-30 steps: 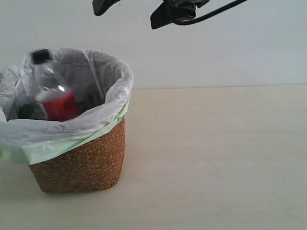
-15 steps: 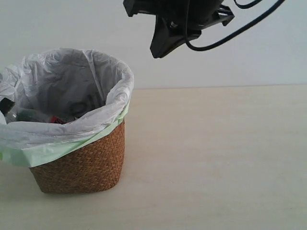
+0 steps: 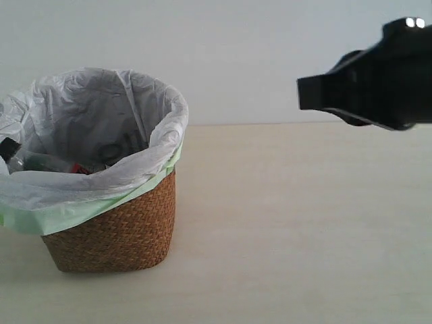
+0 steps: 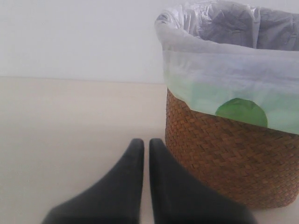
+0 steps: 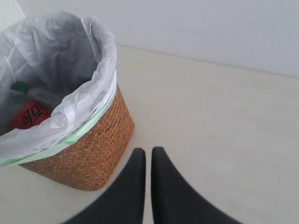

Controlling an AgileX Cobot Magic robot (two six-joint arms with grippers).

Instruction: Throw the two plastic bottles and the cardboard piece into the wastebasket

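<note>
The wastebasket (image 3: pixel 118 233) stands on the left of the table, its white and pale green bag (image 3: pixel 158 145) folded over the rim. Inside lie the two plastic bottles: the red label (image 5: pixel 29 114) and a green cap (image 5: pixel 19 86) show in the right wrist view, and a black cap (image 3: pixel 8 148) shows at the bag's left edge. The cardboard piece is hidden. My right gripper (image 5: pixel 148 151) is shut and empty, hanging over the table beside the basket. My left gripper (image 4: pixel 143 142) is also shut and empty, held well above the table by the basket.
The right arm (image 3: pixel 371 88) hangs as a dark blurred shape at the right of the exterior view, above the table. A plain wall runs behind the pale table (image 3: pixel 290 223). A round green patch (image 4: pixel 241 112) shows on the bag's folded rim.
The red-label bottle dropped from upright at the rim to lying inside the basket. The right arm swung from the top centre down to the right, away from the basket.
</note>
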